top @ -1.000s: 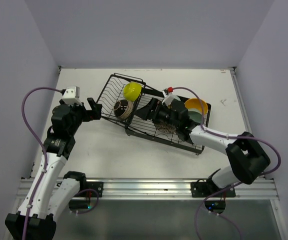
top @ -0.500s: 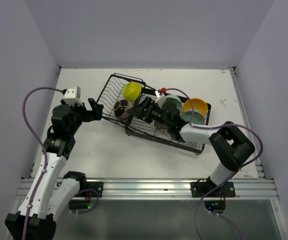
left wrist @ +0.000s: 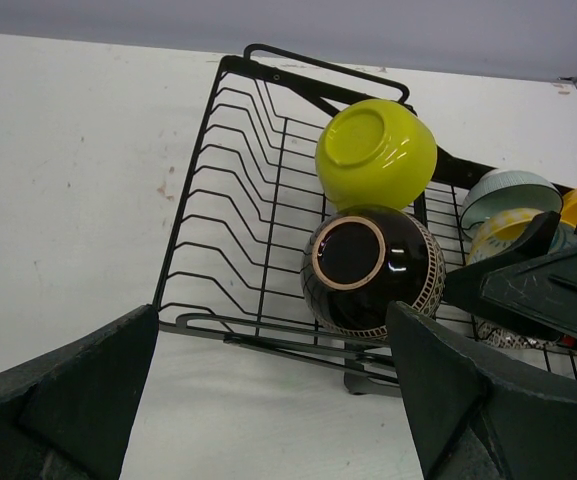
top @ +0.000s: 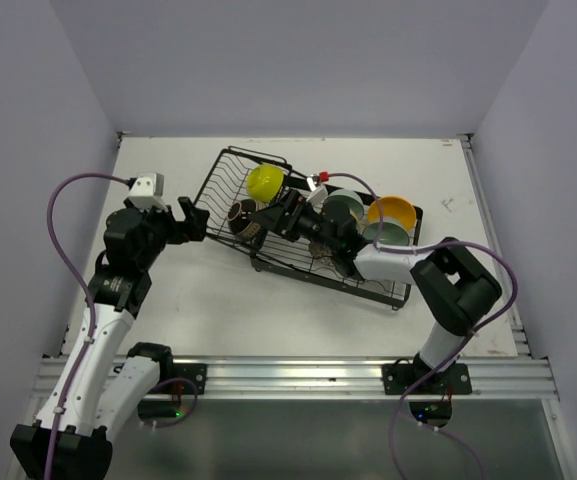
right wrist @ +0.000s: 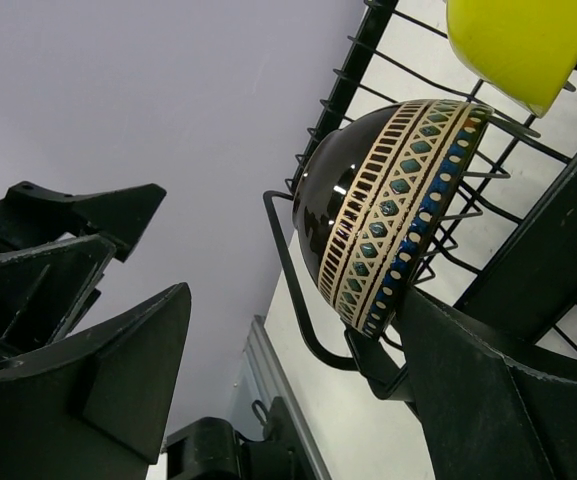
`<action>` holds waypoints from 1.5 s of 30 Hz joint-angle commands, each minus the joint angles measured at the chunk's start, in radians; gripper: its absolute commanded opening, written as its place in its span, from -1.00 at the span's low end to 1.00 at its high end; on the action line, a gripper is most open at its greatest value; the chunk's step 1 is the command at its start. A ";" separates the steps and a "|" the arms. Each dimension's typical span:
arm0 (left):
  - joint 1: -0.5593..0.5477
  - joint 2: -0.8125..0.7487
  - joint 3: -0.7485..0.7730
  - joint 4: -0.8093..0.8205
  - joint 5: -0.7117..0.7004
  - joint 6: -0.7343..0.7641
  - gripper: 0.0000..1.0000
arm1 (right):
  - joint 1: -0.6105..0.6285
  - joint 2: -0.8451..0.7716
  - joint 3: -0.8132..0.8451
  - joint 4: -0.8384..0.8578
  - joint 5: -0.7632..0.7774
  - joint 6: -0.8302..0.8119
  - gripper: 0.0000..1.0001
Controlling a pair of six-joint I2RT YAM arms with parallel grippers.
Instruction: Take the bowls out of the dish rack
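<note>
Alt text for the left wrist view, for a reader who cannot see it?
A dark brown bowl and a yellow-green bowl sit tipped, bases toward the camera, in a black wire dish rack on a white table. The open left pincer frames the bottom corners.

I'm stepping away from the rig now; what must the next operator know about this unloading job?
Left pincer: open, empty, hovering by the black wire dish rack's left edge.
Right pincer: open, reaching inside the rack toward the dark brown patterned bowl, not closed on it.
Bowls: yellow-green bowl upturned beside the dark one; pale teal ribbed bowl and orange-yellow bowl farther right; all in the rack.
Done: no bowl seen out of the rack.
Left: every bowl, likely the dark one first.
</note>
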 commanded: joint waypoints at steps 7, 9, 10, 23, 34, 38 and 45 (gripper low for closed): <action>-0.013 0.002 0.015 0.048 0.023 -0.003 1.00 | 0.006 0.038 0.067 0.087 0.007 0.037 0.70; -0.013 -0.001 0.015 0.047 0.023 -0.003 1.00 | 0.008 0.056 0.073 0.102 -0.001 0.048 0.65; -0.014 0.000 0.013 0.048 0.021 -0.004 1.00 | 0.008 0.063 0.081 0.107 -0.001 0.052 0.64; -0.017 0.006 0.013 0.045 0.024 -0.003 1.00 | 0.022 0.136 0.153 0.161 -0.016 0.102 0.46; -0.019 0.006 0.013 0.045 0.030 -0.006 1.00 | 0.037 0.170 0.239 0.092 -0.022 0.095 0.27; -0.020 0.003 0.013 0.045 0.032 -0.004 1.00 | 0.046 0.175 0.265 0.029 -0.016 0.069 0.26; -0.024 -0.002 0.013 0.045 0.029 -0.006 1.00 | 0.063 0.205 0.320 -0.065 -0.010 0.022 0.25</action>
